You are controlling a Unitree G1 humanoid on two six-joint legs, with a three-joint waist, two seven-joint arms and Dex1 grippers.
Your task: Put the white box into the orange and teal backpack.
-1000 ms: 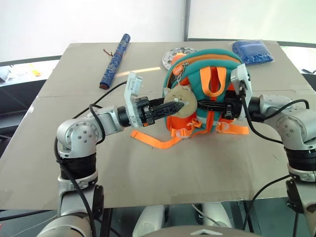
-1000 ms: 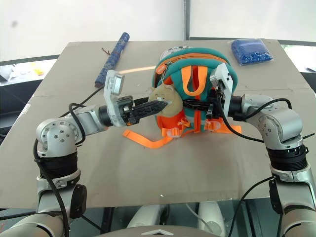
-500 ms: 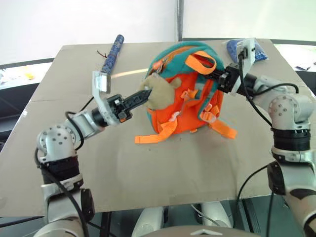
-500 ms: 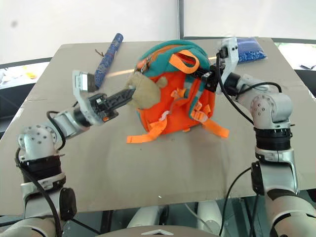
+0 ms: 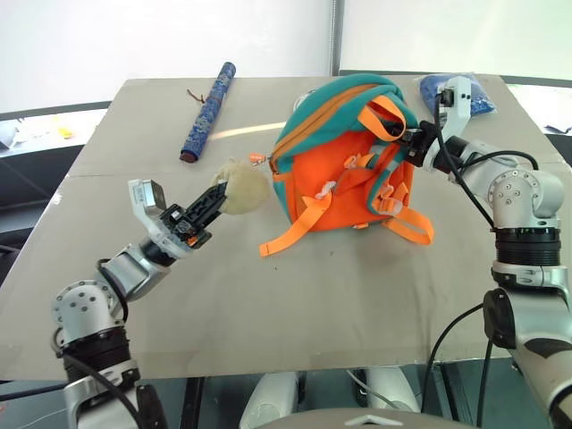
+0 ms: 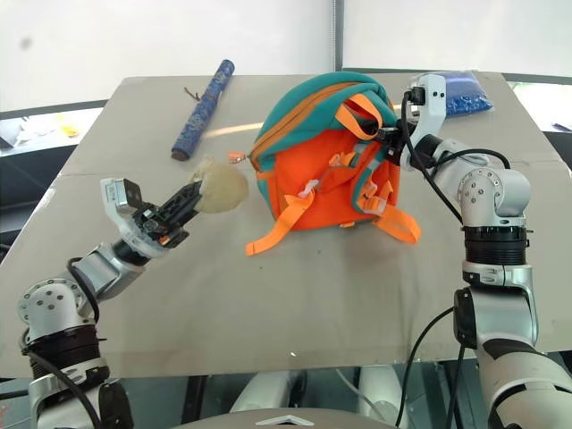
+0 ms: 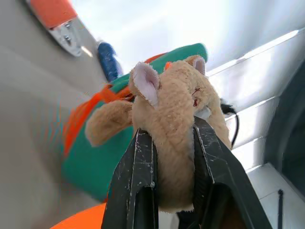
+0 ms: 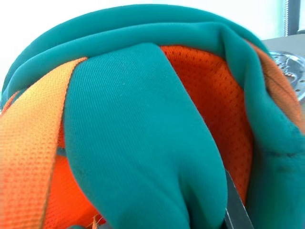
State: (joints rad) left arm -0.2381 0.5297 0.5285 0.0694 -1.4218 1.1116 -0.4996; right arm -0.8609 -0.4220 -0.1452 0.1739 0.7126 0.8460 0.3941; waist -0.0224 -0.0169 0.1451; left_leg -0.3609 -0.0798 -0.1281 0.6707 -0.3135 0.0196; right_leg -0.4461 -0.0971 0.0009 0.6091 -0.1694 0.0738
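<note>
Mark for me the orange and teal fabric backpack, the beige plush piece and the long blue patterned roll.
Orange and teal fabric backpack point(image 5: 344, 192): left eye view, orange front panel.
Beige plush piece point(image 7: 167, 102): left wrist view, its face.
Long blue patterned roll point(image 5: 207, 109): left eye view, middle of its length.

Orange and teal backpack point(image 5: 344, 170) upright mid-table, straps trailing, beige plush piece point(image 5: 243, 189) stretched sideways
</note>
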